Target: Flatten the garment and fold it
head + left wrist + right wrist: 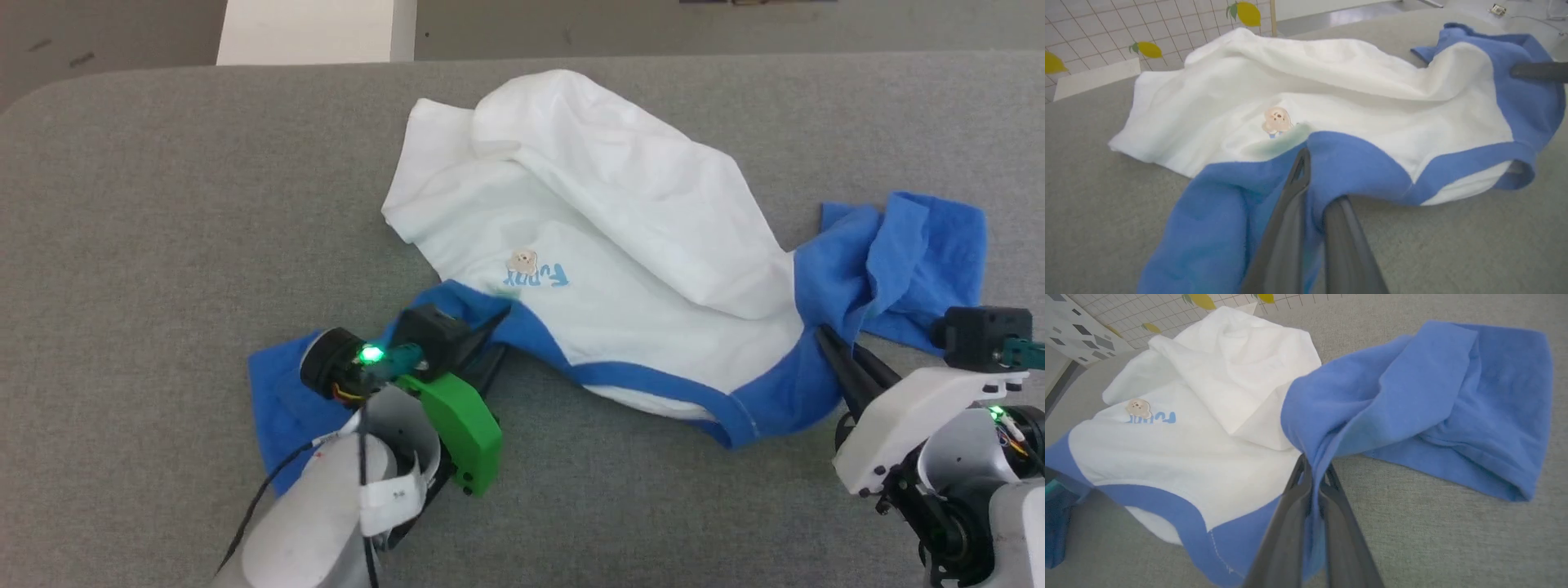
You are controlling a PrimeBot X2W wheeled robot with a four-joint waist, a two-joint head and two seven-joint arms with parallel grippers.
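My left gripper (1316, 183) and right gripper (1314, 467) each pinch a blue sleeve top of the long-sleeved shirt (620, 245), lying crumpled mid grey table (163, 204) (white body folded over itself), presumably so I can pull both ways to flatten it.

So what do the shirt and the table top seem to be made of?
The shirt: soft knit cloth, probably cotton jersey or light fleece. It looks matte and slightly fuzzy in the wrist views, and it drapes in loose folds.
The table top: seems covered in grey felt or short-pile fabric, matte with a fine speckled grain. What lies under the covering cannot be told.
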